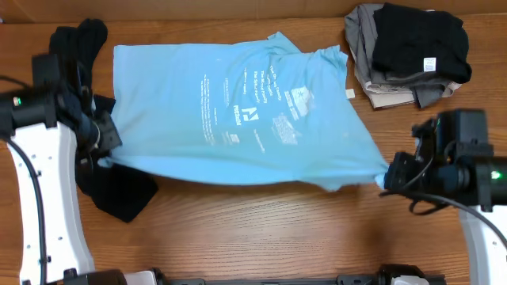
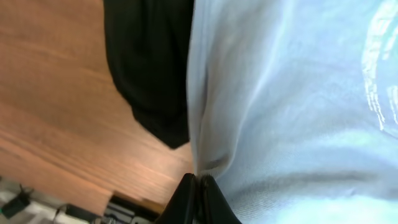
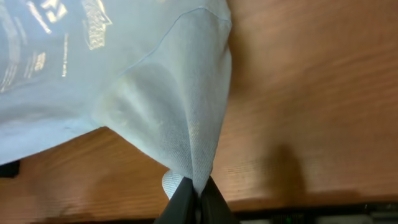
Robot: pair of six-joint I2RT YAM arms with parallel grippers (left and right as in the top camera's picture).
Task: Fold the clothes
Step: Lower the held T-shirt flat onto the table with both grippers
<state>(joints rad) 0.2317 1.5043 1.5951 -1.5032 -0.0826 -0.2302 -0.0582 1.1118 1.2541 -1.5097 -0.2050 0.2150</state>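
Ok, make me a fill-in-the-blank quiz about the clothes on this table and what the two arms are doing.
The light blue T-shirt has ____ printed lettering. The left jaws and the right jaws are both ____ on the T-shirt's edges. The top garment of the folded pile at the far right is ____. A long black garment lies partly under the T-shirt's ____ side.
Missing words: white, shut, black, left.

T-shirt [image 1: 198, 119] light blue, lettering [image 1: 252, 111] white print. Long garment [image 1: 119, 194] black. Pile [image 1: 412, 55]: black over grey, bit of tan. Table [image 1: 277, 237] brown woodgrain. My fingers [image 2: 181, 202] black.
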